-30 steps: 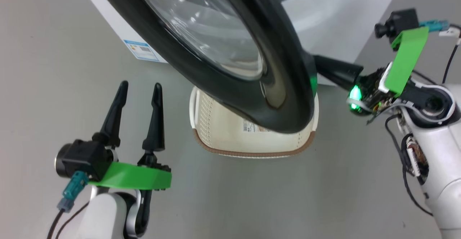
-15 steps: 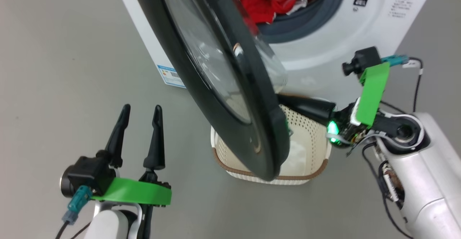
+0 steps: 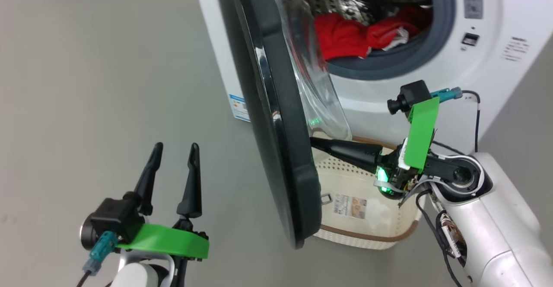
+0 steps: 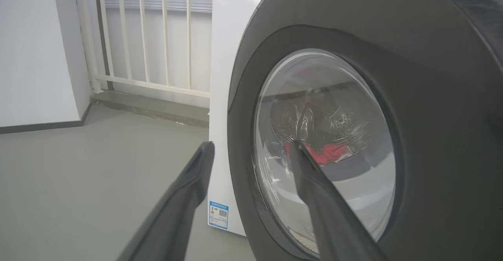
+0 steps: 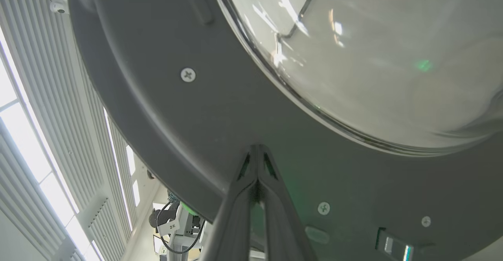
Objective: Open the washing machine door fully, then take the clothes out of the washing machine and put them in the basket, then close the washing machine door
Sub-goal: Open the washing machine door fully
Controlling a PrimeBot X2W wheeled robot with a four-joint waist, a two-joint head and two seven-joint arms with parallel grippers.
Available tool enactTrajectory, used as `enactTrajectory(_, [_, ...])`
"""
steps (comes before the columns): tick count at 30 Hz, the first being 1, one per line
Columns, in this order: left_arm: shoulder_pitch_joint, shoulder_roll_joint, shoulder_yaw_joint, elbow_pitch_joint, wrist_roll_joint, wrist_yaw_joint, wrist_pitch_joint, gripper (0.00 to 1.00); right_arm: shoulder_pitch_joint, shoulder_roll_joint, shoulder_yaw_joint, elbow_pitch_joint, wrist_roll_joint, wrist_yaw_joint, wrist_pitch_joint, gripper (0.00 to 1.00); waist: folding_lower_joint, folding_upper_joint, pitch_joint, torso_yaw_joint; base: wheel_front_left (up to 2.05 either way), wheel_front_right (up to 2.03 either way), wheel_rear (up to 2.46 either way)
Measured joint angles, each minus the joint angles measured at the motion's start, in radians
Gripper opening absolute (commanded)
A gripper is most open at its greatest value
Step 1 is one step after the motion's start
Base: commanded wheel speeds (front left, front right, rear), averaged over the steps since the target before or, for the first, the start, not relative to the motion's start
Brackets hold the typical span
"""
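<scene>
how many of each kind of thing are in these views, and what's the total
washing machine: 1
washing machine door: 1
basket: 1
heap of red clothes: 1
grippers: 2, left gripper and right gripper
total: 6

Glossy black-rimmed washing machine door (image 3: 276, 157), white washing machine (image 3: 497, 14), grey gasket (image 3: 389, 64), bright red clothes (image 3: 345, 36) with white patches, cream perforated basket (image 3: 371, 234) rimmed in brown weave, my left gripper (image 3: 176, 146) and right gripper (image 3: 313, 141) both black
</scene>
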Motion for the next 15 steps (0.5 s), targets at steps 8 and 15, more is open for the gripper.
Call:
enactTrajectory(8, [0.000,0.002,-0.027,0.007,-0.013,0.000,0.000,1.00,0.017,0.008,0.009,0.035,-0.024,0.000,-0.018,0.00,0.0000,0.0000,-0.023,0.083,0.00,0.00,0.00])
enactTrajectory(15, [0.000,0.005,-0.022,-0.009,-0.024,0.013,0.000,1.00,0.009,0.019,0.046,0.072,-0.023,0.000,-0.015,0.00,0.0000,0.0000,-0.017,0.122,0.00,0.00,0.00])
